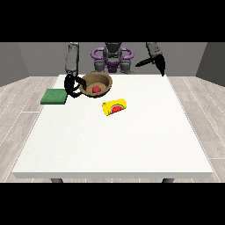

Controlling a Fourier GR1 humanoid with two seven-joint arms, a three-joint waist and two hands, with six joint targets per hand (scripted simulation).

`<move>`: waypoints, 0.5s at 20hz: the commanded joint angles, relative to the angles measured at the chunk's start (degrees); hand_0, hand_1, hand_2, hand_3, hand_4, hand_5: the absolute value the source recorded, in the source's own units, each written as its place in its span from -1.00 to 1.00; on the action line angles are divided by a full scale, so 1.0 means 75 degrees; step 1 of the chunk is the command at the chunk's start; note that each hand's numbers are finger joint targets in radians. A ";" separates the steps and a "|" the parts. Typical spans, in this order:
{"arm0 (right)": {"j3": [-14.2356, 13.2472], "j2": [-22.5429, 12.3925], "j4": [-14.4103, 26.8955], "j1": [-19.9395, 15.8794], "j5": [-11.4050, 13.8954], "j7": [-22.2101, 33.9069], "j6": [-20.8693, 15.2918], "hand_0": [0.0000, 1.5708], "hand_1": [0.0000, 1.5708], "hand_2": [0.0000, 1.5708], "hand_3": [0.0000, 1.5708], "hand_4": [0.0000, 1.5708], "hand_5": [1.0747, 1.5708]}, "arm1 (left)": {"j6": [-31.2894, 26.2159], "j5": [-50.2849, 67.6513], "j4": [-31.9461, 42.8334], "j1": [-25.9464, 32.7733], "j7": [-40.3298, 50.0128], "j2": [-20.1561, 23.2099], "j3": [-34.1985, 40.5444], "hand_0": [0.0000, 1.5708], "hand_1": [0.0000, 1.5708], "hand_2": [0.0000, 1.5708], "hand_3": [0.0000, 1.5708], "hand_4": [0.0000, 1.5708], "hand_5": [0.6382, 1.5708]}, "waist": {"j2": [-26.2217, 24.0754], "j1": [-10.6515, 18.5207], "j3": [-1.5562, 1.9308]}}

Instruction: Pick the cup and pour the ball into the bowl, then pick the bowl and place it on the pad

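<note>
Near the table's (132, 145) far-left edge, the hand at the view's left (72, 85) curled round the round brown bowl's (103, 80) rim; the yellow cup (114, 107) lay toppled beside it; the hand at the view's right (154, 61) hung with straight fingers.

Surface finishes of the table and the things on it.
The table (132, 145) has a smooth, matt white top. The bowl (104, 80) looks like brown wood, dull inside, and holds a smooth red ball (96, 89). The yellow cup (114, 107) appears to be plastic with a red print. The green pad (54, 96) is flat and matt. The hand at the view's left (71, 85) is glossy black.
</note>
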 commanded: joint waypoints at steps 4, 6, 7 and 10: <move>-0.0273 -0.0945 -0.0202 -0.0097 -0.0401 0.1144 0.0899 1.00 1.00 1.00 1.00 0.36 0.93 | 0.0087 -0.0036 0.0161 0.0530 -0.0226 0.0071 0.0060 -1.00 -1.00 -1.00 -1.00 -1.00 1.00 | -0.0393 -0.0301 0.0024; -0.0489 -0.1289 -0.0129 -0.0619 -0.0461 0.1272 0.0704 1.00 1.00 1.00 1.00 0.35 0.97 | 0.0313 -0.0183 -0.0179 0.0089 0.0042 -0.0204 -0.0204 -1.00 -1.00 -1.00 -1.00 -1.00 1.00 | -0.0003 0.0043 0.0026; -0.0549 -0.1579 -0.0078 -0.0075 -0.0537 0.1063 0.1222 1.00 1.00 1.00 1.00 0.35 0.98 | 0.0278 -0.0084 -0.0192 0.0167 0.0189 -0.0044 -0.0017 -1.00 -1.00 -1.00 -1.00 -1.00 1.00 | -0.0153 -0.0228 0.0027; -0.1177 -0.2042 0.0095 0.0050 -0.1081 0.0515 0.1788 1.00 1.00 1.00 1.00 0.35 0.96 | 0.0329 -0.0134 -0.0554 0.0008 0.0146 -0.0034 -0.0094 -1.00 -1.00 -1.00 -1.00 -1.00 1.00 | 0.0447 -0.0129 0.0034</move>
